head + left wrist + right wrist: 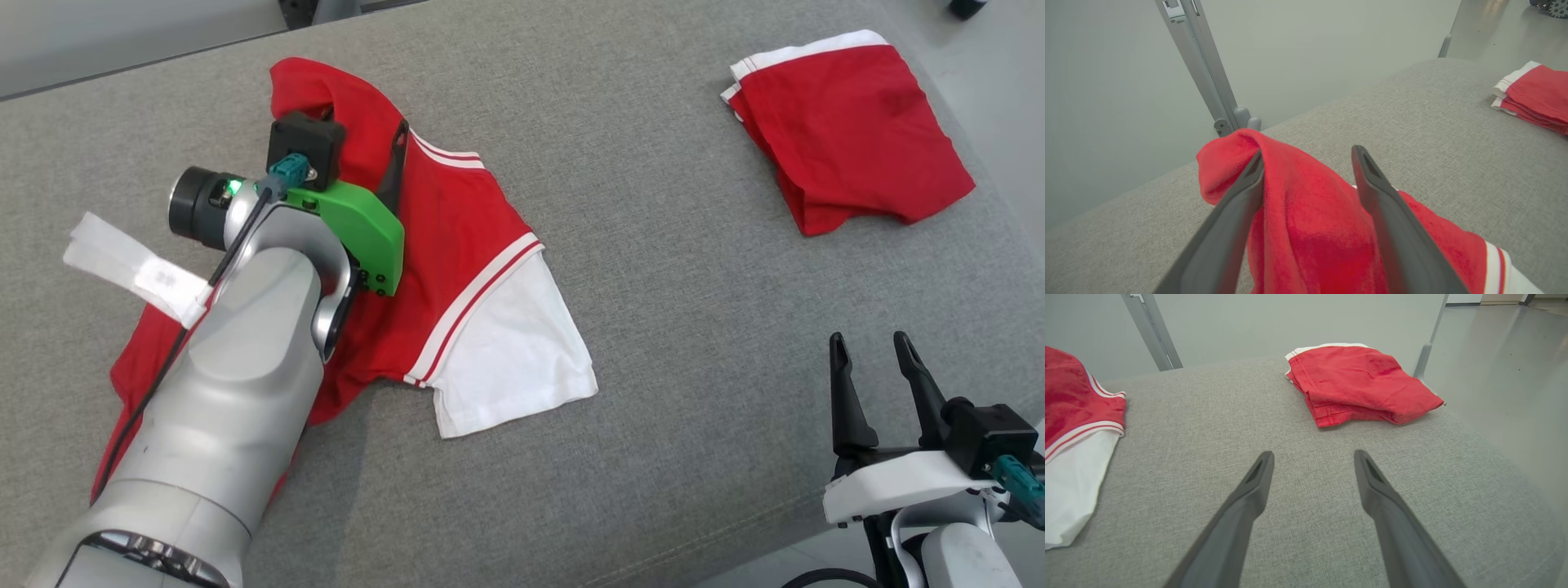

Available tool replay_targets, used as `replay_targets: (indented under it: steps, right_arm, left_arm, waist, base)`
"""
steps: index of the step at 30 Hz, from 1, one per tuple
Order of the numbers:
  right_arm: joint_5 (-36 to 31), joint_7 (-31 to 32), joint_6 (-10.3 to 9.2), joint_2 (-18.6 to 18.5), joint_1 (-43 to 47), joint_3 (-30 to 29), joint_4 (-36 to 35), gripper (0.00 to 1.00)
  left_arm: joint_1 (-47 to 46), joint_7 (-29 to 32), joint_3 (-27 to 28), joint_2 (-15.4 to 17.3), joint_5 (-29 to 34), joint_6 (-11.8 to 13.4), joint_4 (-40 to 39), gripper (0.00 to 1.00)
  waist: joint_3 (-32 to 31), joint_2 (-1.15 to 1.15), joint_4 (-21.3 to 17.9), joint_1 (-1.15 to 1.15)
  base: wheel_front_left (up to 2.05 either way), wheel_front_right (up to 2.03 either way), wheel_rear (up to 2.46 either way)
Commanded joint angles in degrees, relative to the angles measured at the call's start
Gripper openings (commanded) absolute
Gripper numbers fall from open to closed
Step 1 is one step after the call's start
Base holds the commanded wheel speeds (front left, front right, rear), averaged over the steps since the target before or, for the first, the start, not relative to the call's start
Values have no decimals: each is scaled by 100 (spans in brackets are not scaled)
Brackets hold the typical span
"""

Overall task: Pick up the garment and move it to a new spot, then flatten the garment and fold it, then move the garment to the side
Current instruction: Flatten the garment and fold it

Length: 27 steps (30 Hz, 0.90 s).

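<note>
the garment [457, 237], a red shirt with a white sleeve [514, 343], lies rumpled on the grey counter [653, 327] at about 9 o'clock in the head view, its sleeve spread toward the centre. the left arm [245, 343] reaches over it, and the left wrist view shows the left jaws wide apart, clamping nothing, with a raised peak of red cloth standing between the fingers [1229, 216] and leaning on the one at 9 o'clock. the right jaws are also spread wide and empty, hovering over bare counter at 4 o'clock in the head view. a folded red piece [849, 131] sits well apart at 2 o'clock. the main risk, as i judge it, is that the peak of cloth catches on that finger as the arm pulls away, which would drag the shirt and deepen the creases before flattening. a second risk is a low sweep hooking the loose sleeve and flipping it under. the arm hides much of the shirt's body, so the far hem and second sleeve cannot be placed, and whether the cloth only rests on the finger or clings to it is hard to tell. a white strip [135, 269] by the arm at 9 o'clock carries marks too small to read.
</note>
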Motion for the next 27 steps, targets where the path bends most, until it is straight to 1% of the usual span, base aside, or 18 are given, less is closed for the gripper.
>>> replay_targets:
  steps: [1,4,7,8,10,15,16,18,20,23,27]
  right_arm:
    - [40,-1,-11,-1,83,-24,-7,100]
    - [16,-1,-11,-3,134,-43,-22,100]
    - [-11,-1,-11,-4,246,-49,-1,100]
    - [-13,-1,-11,-4,268,-52,-1,100]
    - [-17,-1,-11,-4,306,-64,-15,100]
    - [-50,-1,-11,-5,465,-120,-63,100]
    - [-50,-1,-11,-5,465,-120,-63,100]
    - [-60,-1,-11,-4,492,-160,-92,100]
    - [-63,-1,-11,-5,557,-228,-117,100]
    - [-93,-1,-11,-17,583,-210,-120,100]
    - [-107,-1,-11,-47,528,-219,-125,100]
  left_arm:
    - [206,-25,0,23,-70,-10,-16,100]
    - [455,-80,32,88,-133,85,-261,100]
    - [911,-170,86,259,-158,289,-703,100]
    - [1081,-222,145,331,-175,382,-937,100]
    - [1492,-300,280,544,-133,672,-1508,100]
    - [2937,-348,501,937,-181,1251,-2977,100]
    - [2937,-348,501,937,-181,1251,-2977,100]
    - [3513,-354,527,1085,-150,1473,-3504,100]
    - [4046,-348,455,1175,-95,1623,-3946,100]
    - [4584,-180,321,1355,-20,1821,-4308,100]
    - [4894,88,172,1410,29,1980,-4458,100]
  waist:
    - [-134,0,133,0]
    - [-248,0,259,0]
    - [-409,0,357,0]
    - [-453,0,385,0]
    - [-521,0,445,0]
    - [-635,0,598,0]
    - [-635,0,598,0]
    - [-654,0,657,0]
    - [-662,0,746,0]
    - [-659,0,864,0]
    - [-638,0,995,0]
  base:
    - [0,0,0]
    - [0,0,0]
    - [0,0,0]
    - [0,0,0]
    - [0,0,0]
    - [0,0,0]
    - [0,0,0]
    - [0,0,0]
    - [0,0,0]
    - [0,0,0]
    - [0,0,0]
